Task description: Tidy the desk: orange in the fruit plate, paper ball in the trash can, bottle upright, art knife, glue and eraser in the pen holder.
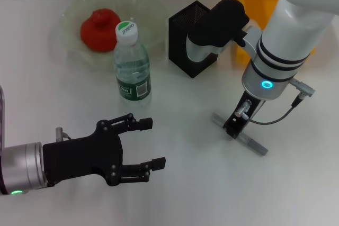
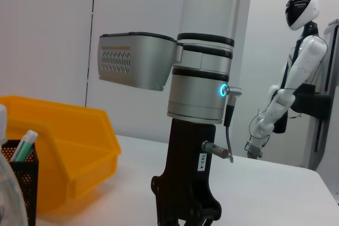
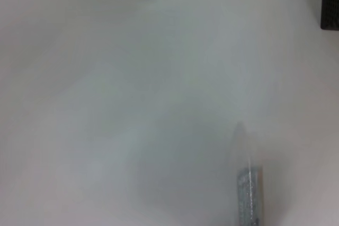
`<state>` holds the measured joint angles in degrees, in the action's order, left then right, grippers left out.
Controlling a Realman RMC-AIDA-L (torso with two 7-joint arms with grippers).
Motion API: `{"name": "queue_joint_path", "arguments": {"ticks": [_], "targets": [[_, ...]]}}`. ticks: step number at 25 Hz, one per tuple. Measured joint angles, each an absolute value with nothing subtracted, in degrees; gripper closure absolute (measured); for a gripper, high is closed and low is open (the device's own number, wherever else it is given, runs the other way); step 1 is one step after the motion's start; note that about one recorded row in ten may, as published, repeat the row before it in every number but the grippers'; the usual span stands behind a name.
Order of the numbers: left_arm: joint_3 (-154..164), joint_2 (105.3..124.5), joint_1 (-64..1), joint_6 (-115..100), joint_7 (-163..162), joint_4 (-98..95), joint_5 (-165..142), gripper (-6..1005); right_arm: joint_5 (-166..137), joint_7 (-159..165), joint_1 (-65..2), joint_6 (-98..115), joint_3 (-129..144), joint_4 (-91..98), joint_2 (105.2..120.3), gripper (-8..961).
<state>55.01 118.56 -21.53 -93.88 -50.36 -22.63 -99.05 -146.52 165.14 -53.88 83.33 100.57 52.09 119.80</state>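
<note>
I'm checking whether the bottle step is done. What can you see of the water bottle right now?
The bottle is clear plastic, with a green label low on its body and a white-and-green cap with print on top. It looks filled with water and stands upright on the white table, just in front of the fruit plate, left of the black mesh pen holder. Neither gripper touches it: the open left gripper hangs nearer the robot.
</note>
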Motion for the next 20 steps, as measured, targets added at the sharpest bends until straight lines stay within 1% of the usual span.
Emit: {"name": "queue_joint_path", "arguments": {"ticks": [1, 6, 7, 8, 9, 10, 12, 13, 14, 17, 18, 19, 20], "targets": [[55.0, 118.56, -21.5, -93.9, -50.4, -22.6, -99.1, 157, -146.5, 165.0, -53.9, 83.3, 100.6, 52.1, 119.80, 819], [55.0, 118.56, -21.5, -94.0, -50.4, -22.8, -99.1, 157, -146.6, 165.0, -51.7, 83.7, 99.5, 55.8, 119.55, 820], [55.0, 118.57, -21.4, -94.1, -50.4, -22.9, -99.1, 157, -146.8, 165.0, -50.5, 84.6, 98.4, 58.6, 119.39, 820], [55.0, 118.57, -21.3, -94.2, -50.4, -23.0, -99.1, 157, -147.6, 164.9, -48.1, 87.5, 94.8, 65.5, 119.22, 820], [55.0, 118.57, -21.3, -94.2, -50.4, -23.0, -99.1, 157, -147.6, 164.9, -48.1, 87.5, 94.8, 65.5, 119.22, 821], [55.0, 118.55, -21.3, -94.2, -50.4, -23.0, -99.1, 157, -148.1, 164.6, -46.8, 89.1, 92.4, 69.4, 119.18, 821], [55.0, 118.57, -21.3, -94.2, -50.4, -23.0, -99.1, 157, -148.6, 163.6, -43.3, 92.7, 87.4, 78.6, 119.19, 821], [55.0, 118.56, -21.4, -94.3, -50.4, -23.0, -99.0, 157, -148.0, 161.9, -39.1, 94.4, 82.4, 89.1, 119.21, 821], [55.0, 118.56, -21.4, -94.3, -50.4, -23.0, -99.0, 157, -148.0, 161.9, -39.1, 94.4, 82.4, 89.1, 119.21, 821], [55.0, 118.56, -21.5, -94.3, -50.4, -23.0, -99.1, 157, -143.6, 156.7, -31.8, 91.6, 76.2, 101.7, 119.33, 822], [55.0, 118.56, -21.7, -94.3, -50.4, -23.0, -99.1, 157, -135.5, 149.7, -25.6, 84.7, 72.1, 106.6, 119.35, 823], [55.0, 118.56, -21.7, -94.3, -50.4, -23.0, -99.1, 157, -135.5, 149.7, -25.6, 84.7, 72.1, 106.6, 119.35, 823], [55.0, 118.56, -21.7, -94.2, -50.4, -22.9, -99.0, 157, -131.5, 146.6, -23.5, 81.5, 70.9, 107.2, 119.32, 824]]}}
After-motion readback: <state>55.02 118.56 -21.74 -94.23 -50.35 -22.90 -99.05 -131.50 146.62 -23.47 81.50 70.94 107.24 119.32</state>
